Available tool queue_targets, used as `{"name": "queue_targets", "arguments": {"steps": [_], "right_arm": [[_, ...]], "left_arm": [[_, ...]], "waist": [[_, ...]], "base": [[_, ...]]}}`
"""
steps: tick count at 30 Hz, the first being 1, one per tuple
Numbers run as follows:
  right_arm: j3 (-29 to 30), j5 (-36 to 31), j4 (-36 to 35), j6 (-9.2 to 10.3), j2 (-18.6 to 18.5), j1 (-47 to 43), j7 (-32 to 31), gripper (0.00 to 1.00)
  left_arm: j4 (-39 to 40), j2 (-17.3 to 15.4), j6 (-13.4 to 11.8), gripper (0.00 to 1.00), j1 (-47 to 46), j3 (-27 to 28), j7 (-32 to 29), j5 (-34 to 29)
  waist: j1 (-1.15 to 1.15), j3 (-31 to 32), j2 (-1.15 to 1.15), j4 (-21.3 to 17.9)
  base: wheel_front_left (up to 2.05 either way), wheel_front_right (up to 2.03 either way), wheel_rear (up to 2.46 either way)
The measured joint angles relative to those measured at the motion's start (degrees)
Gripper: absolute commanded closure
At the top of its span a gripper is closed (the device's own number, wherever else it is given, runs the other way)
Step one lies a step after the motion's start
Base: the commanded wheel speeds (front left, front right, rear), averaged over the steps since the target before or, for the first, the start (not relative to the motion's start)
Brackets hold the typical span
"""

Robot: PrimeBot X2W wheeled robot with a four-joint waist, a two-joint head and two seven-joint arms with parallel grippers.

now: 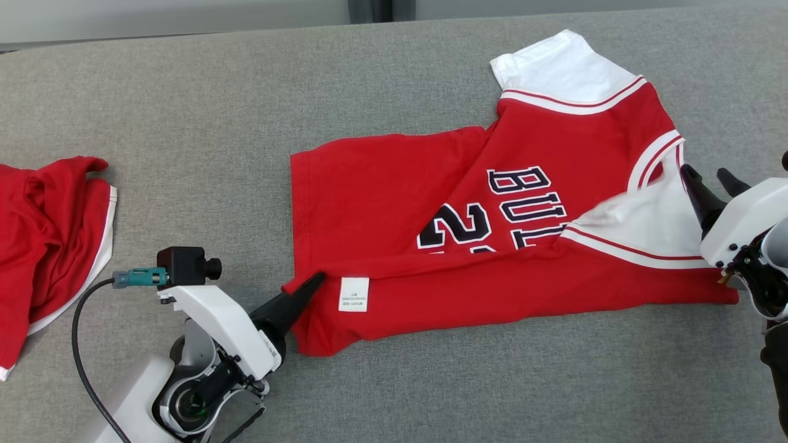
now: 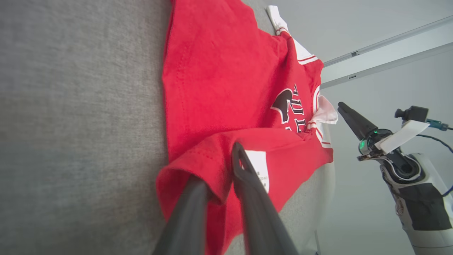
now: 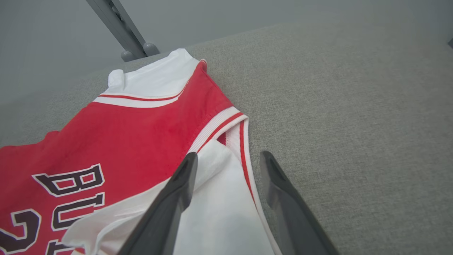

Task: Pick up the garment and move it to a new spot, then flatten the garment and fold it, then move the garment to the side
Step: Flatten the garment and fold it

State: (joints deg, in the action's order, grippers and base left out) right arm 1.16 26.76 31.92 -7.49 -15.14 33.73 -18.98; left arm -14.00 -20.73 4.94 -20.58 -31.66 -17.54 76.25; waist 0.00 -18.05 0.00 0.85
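Note:
The garment [image 1: 394, 203], a red jersey with white sleeves and dark lettering, lies on the grey table [image 1: 184, 111] with its near edge folded over. My left gripper [image 1: 314, 282] is at the fold's upper left corner, beside a white label [image 1: 354, 294]. In the left wrist view its fingers [image 2: 247, 184] stand a little apart, open, with the red hem [image 2: 208, 159] lying loose between them. My right gripper [image 1: 705, 171] is open at the garment's right end. Its left finger [image 3: 177, 191] is over the white sleeve [image 3: 219, 212], and the other is over bare table.
A second red garment [image 1: 49, 246] lies bunched at the table's left edge. The table's far edge [image 1: 184, 37] runs along the top. My right arm's gripper [image 2: 348, 113] appears in the left wrist view past the jersey [image 2: 212, 71].

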Motion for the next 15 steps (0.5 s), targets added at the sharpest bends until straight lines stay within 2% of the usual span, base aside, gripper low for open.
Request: {"name": "queue_targets", "arguments": {"steps": [8,12,15], "right_arm": [[-0.54,-0.31,0.38,0.00,-0.35,-0.04,5.82,0.00],[-1.83,-1.99,-0.78,0.00,-0.70,-1.18,10.02,0.00],[-2.75,-2.67,-2.68,0.00,-0.55,-2.02,13.96,0.00]], "left_arm": [[-2.37,-0.24,-0.88,0.00,-0.84,0.79,2.45,-1.63],[-2.50,-1.55,-1.20,0.00,-0.84,0.94,4.44,-3.86],[-2.45,-2.80,-2.54,0.00,-0.96,1.21,7.56,-7.17]], "waist": [[0.00,2.05,0.00,-0.28],[0.00,3.74,0.00,-0.56],[0.00,5.00,0.00,-0.92]], "base": [[0.00,0.00,0.00],[0.00,0.00,0.00],[0.00,0.00,0.00]]}}
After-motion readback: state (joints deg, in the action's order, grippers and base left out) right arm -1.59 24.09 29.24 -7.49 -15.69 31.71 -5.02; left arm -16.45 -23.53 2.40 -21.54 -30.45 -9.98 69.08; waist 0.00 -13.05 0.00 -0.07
